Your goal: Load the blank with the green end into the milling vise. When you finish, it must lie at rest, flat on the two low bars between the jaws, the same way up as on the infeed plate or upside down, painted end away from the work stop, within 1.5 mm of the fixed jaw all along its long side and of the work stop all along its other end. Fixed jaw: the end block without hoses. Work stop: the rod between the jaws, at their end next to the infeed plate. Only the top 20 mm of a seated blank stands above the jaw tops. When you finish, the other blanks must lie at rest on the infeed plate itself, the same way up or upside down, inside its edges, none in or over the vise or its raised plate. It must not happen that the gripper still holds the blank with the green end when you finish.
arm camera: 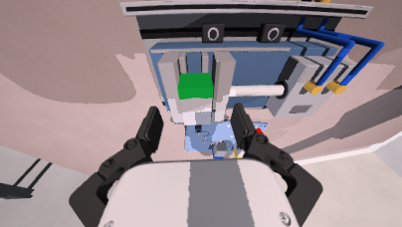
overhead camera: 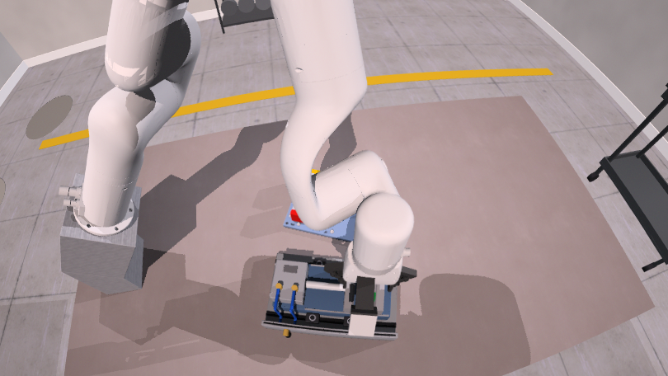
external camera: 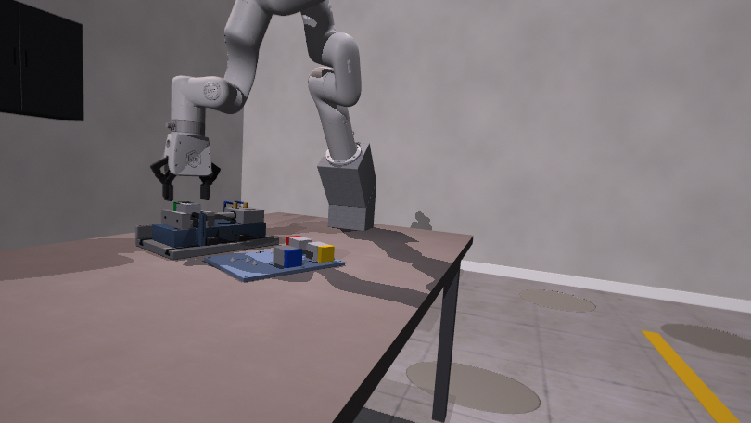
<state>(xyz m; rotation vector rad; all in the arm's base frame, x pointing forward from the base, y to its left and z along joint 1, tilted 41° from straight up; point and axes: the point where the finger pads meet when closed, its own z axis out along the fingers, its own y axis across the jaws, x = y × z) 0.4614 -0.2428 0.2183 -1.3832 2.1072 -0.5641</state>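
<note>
The blank with the green end (arm camera: 195,95) lies in the vise (arm camera: 234,75) between the two jaws. Its green end points away from the infeed plate (arm camera: 209,139). It also shows in the side view (external camera: 184,206), its top standing a little above the jaw tops. My gripper (arm camera: 196,113) (external camera: 184,191) is open and empty. It hangs straight above the blank, clear of it, with a finger on either side. In the overhead view the wrist hides most of the blank, and only a green sliver (overhead camera: 375,296) shows. I cannot tell how closely the blank meets the fixed jaw or the work stop.
The blue infeed plate (external camera: 273,262) lies beside the vise and carries blanks with a blue end (external camera: 287,256), a yellow end (external camera: 321,251) and a red end (external camera: 297,240). The hosed block (arm camera: 299,95) with blue hoses stands at the vise's far side. The arm's base block (external camera: 349,194) stands behind.
</note>
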